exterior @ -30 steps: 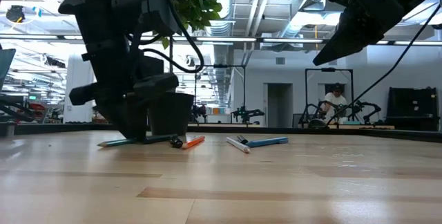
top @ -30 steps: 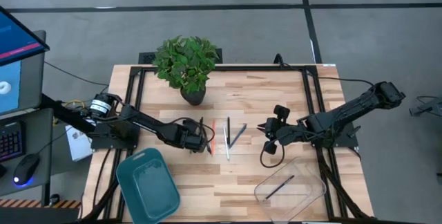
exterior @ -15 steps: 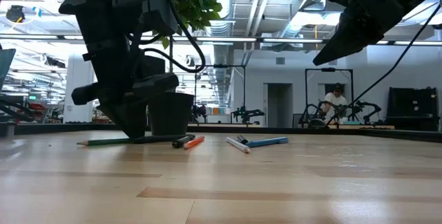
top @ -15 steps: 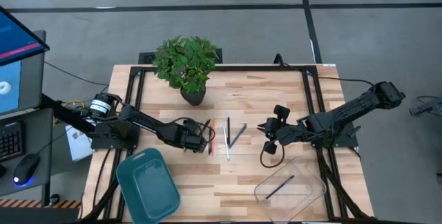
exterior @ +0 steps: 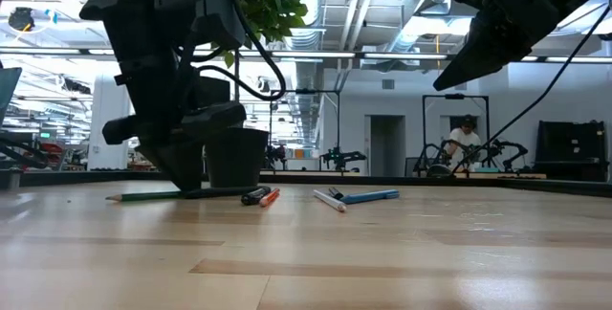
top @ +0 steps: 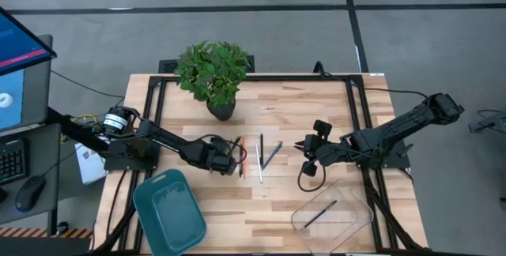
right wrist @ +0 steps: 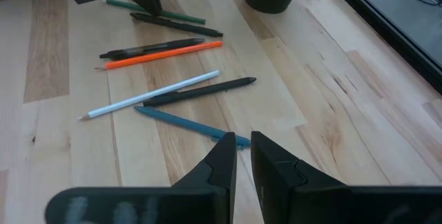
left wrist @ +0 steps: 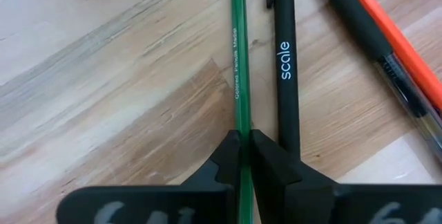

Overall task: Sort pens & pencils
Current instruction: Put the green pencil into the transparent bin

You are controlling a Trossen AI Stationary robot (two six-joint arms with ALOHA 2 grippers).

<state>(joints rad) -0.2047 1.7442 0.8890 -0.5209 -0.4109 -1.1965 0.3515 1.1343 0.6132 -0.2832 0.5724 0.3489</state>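
Left gripper (left wrist: 241,156) is down on the table (top: 300,106) at mid-left, fingers clamped on the green pencil (left wrist: 239,72), which lies flat on the wood. Just beside it lie a black pen (left wrist: 286,58) marked "scale", then a dark pen (right wrist: 148,48) and an orange pencil (right wrist: 166,54). Further toward the middle lie a white pencil (right wrist: 148,95), another black pen (right wrist: 200,90) and a blue pen (right wrist: 183,122). Right gripper (right wrist: 242,156) hangs above the table at the right, fingers nearly together, holding nothing. One dark pen (top: 319,213) lies in the clear bin (top: 360,220) at front right. Teal tray (top: 168,212) sits front left, plant (top: 213,74) at the back.
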